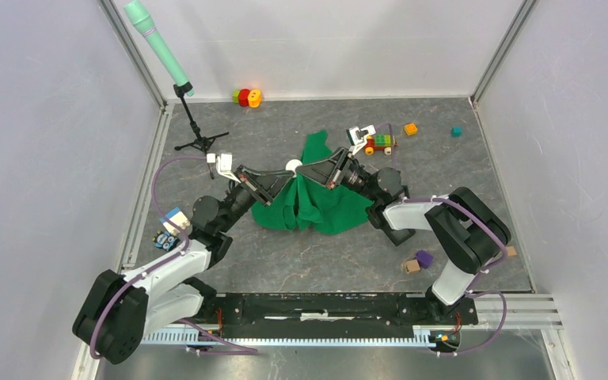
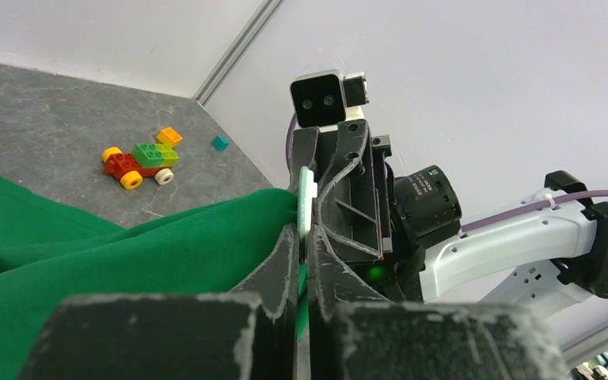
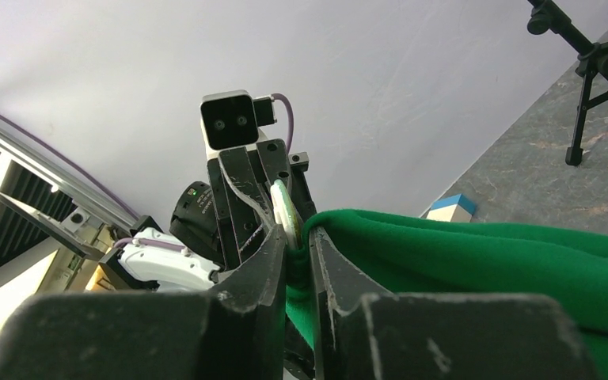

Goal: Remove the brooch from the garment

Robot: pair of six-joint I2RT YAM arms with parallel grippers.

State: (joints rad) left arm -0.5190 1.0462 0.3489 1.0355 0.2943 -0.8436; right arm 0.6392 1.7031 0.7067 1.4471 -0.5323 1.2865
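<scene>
Grey marbled table (image 1: pixel 324 261) in a white-walled cell, green garment (image 1: pixel 321 210) heaped mid-table.
The left gripper (image 2: pixel 301 237) and right gripper (image 3: pixel 298 237) meet on a raised fold, the right one clenched with green cloth in its gap. The brooch (image 2: pixel 307 198), a pale disc seen edge-on, stands at their tips. White print on the right arm's black housing (image 2: pixel 427 194) is too small to read.

Top view high overhead, looking down, wrist views close-up — facing each other across the garment (image 1: pixel 317 207)
</scene>
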